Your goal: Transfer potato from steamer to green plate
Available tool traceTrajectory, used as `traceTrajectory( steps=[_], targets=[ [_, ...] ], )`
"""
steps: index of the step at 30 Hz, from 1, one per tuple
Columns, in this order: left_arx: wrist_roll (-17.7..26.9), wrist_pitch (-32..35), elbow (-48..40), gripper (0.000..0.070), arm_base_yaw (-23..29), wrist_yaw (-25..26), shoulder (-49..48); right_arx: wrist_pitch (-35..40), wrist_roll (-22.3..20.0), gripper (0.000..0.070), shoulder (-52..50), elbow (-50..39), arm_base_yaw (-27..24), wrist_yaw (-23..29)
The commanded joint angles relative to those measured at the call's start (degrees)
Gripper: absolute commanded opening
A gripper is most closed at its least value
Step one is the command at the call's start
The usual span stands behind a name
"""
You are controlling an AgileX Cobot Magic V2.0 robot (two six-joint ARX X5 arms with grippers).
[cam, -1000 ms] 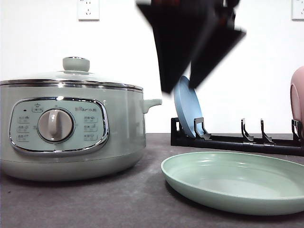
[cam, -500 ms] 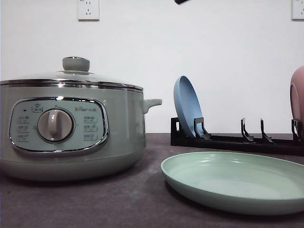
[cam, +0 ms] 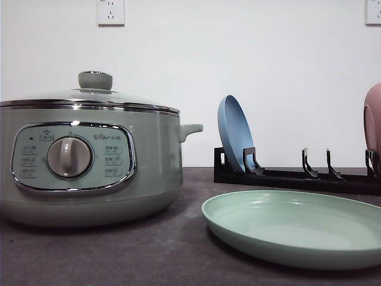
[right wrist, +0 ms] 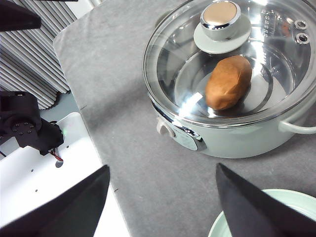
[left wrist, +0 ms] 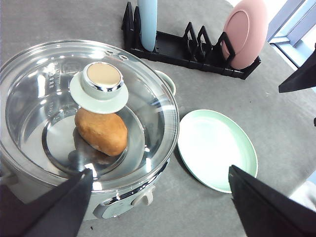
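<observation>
Potato point(left wrist: 101, 131) inside lidded steamer point(cam: 89, 161); green plate point(cam: 297, 226) right.

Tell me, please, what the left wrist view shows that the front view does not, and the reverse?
The left wrist view alone looks down through the glass lid at the potato inside the steamer, with the open left gripper at its edge. The front view alone shows the steamer's dial panel face-on and a wall socket. Both show the steamer, the green plate, and the blue plate and pink plate standing in the black rack.
</observation>
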Motion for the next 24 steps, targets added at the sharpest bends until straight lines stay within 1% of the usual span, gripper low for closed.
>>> traceTrajectory(
  steps=[1,6,8,11,16,21,24],
  targets=[
    [0.04,0.68,1.42,0.0556,-0.11,0.24,0.31,0.44,-0.31,0.0426,0.7,1.07,0.42,-0.24],
    [-2.87,2.42,2.12,0.0556,-0.13,-0.07,1.57,0.44,-0.32,0.0426,0.7,1.07,0.42,-0.13],
    [-3.1,1.86,3.97,0.0556,-0.35,-1.0,3.49,0.44,-0.35,0.0426,0.7,1.07,0.42,-0.13],
    [-2.77,0.01,8.51,0.0556,-1.4,-3.94,7.74,0.42,-0.47,0.0426,0.7,1.07,0.42,-0.12],
    [-1.69,-4.19,19.03,0.0556,-4.73,-9.28,17.46,0.39,-0.55,0.0426,0.7,1.07,0.42,0.28],
    [-0.43,-7.96,29.11,0.0556,-9.26,-15.1,28.08,0.23,-0.7,0.0426,0.7,1.07,0.42,0.28],
    [0.48,-9.94,33.6,0.0556,-11.94,-18.28,33.83,-0.3,-0.81,0.0426,0.7,1.07,0.42,0.29]
  ],
)
